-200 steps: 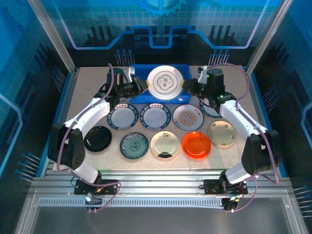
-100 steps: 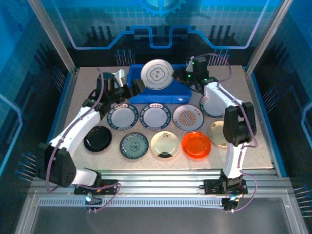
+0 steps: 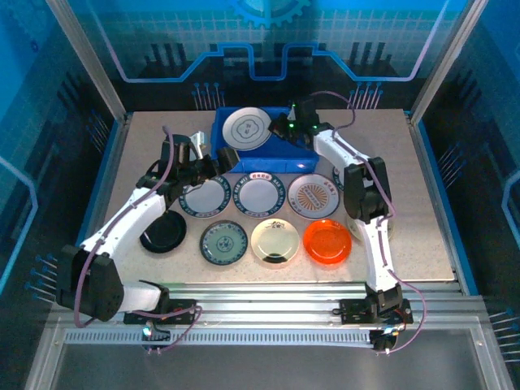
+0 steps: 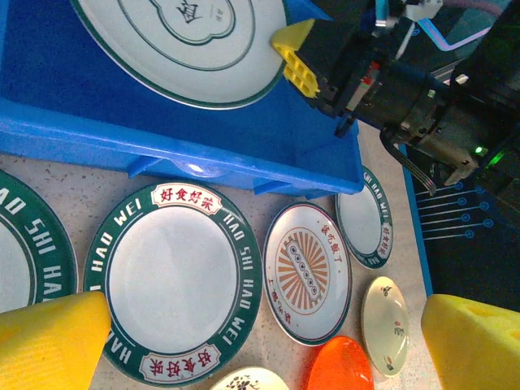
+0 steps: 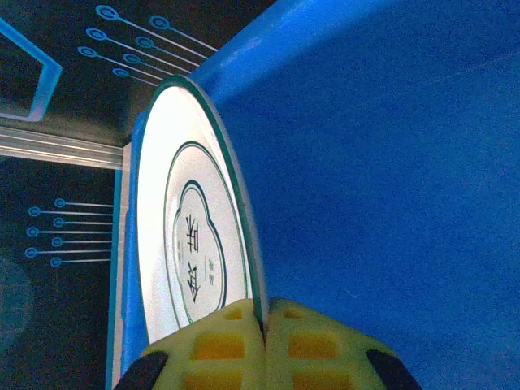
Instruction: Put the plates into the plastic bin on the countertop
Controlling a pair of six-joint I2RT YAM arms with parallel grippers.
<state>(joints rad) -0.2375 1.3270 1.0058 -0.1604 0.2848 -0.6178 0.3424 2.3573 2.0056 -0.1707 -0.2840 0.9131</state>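
Right claw (image 5: 264,329) pinches a white, green-ringed plate (image 5: 183,244) inside blue bin (image 5: 390,187)

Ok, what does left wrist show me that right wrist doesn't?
Left wrist: plates on the countertop, including the HAO WEI plate and the orange plate, framed by the open left gripper. Right wrist: the white plate nearly edge-on, pads shut on its rim. Both: that plate, the blue bin, the right gripper holding it.
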